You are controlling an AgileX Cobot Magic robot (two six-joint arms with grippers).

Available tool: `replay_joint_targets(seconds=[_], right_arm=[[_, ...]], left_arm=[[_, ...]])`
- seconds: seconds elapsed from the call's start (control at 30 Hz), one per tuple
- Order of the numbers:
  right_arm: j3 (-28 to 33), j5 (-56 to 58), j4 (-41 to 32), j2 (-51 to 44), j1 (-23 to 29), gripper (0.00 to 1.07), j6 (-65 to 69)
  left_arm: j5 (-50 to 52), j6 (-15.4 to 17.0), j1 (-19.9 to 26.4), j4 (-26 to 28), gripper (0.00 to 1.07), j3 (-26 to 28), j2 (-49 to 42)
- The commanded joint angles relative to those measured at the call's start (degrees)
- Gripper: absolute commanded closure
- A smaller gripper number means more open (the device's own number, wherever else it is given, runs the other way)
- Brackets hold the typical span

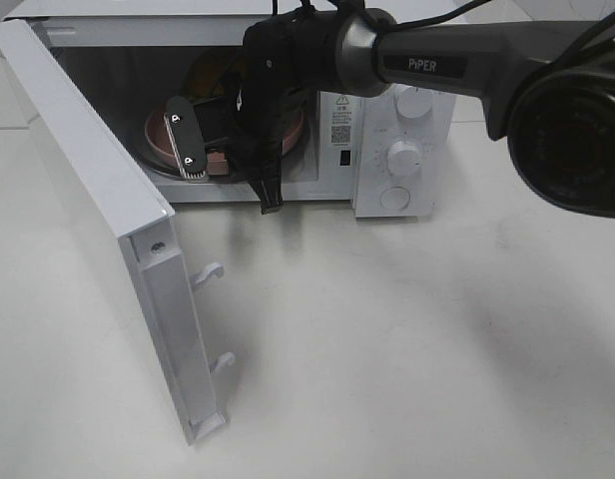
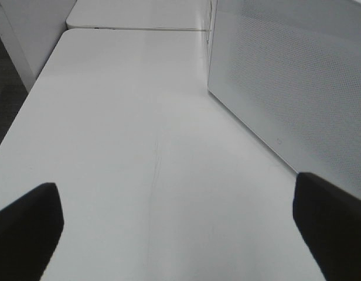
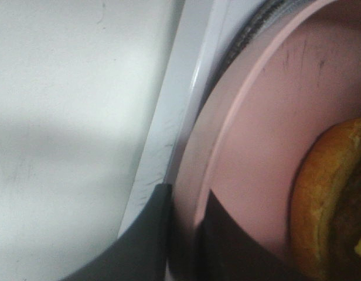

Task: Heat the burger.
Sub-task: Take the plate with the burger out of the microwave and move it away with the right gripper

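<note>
the right gripper is pinching the rim of the round pink plate, one dark jaw under the lip and one on top, probably because the plate is carrying the small golden-brown bun burger into the open white microwave. the burger is sitting on that plate inside the cavity. the left gripper is hanging wide and empty over the white tabletop, beside the microwave.
</note>
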State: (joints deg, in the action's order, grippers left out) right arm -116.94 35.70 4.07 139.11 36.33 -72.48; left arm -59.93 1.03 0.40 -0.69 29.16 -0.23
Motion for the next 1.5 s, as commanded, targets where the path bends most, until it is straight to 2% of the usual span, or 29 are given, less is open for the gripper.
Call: replay_joint_targets(seconds=[0.03,0.1,0.17,0.3,0.37,0.47,0.53,0.73,0.8,1.5], right_arm=[[2.18,-0.69,-0.69,-2.41,-0.06,1.05,-2.58],[3.44,-1.49,-0.69,-3.21,-0.06,1.05,-3.15],[8.37,-6.07,-0.69,-6.88,-0.06,1.05,-5.84],[11.97,-9.68,-1.72,-9.57,-0.23,1.05,-8.54],[15.53,-11.0,-4.07,-11.92,-0.23,1.05,-12.55],[16.5,-11.34,-4.7,-12.55,-0.23,1.05,-14.15],[20.97,-12.49,-8.37,-15.18,-0.74,1.05,-20.97],[24.81,-13.06,-12.26,-17.76,-1.03,1.05,-25.95],[27.85,-13.12,-14.27,-20.4,-1.6,1.05,-28.36],[44.29,-14.38,-14.38,-33.0,-2.92,1.05,-30.94]], left_arm=[[0.46,0.06,0.23,0.11,0.07,-0.23,-1.32],[0.46,0.06,0.23,0.11,0.07,-0.23,-1.32],[0.46,0.06,0.23,0.11,0.07,-0.23,-1.32],[0.46,0.06,0.23,0.11,0.07,-0.23,-1.32],[0.46,0.06,0.23,0.11,0.07,-0.23,-1.32],[0.46,0.06,0.23,0.11,0.07,-0.23,-1.32],[0.46,0.06,0.23,0.11,0.07,-0.23,-1.32],[0.46,0.06,0.23,0.11,0.07,-0.23,-1.32],[0.46,0.06,0.23,0.11,0.07,-0.23,-1.32],[0.46,0.06,0.23,0.11,0.07,-0.23,-1.32]])
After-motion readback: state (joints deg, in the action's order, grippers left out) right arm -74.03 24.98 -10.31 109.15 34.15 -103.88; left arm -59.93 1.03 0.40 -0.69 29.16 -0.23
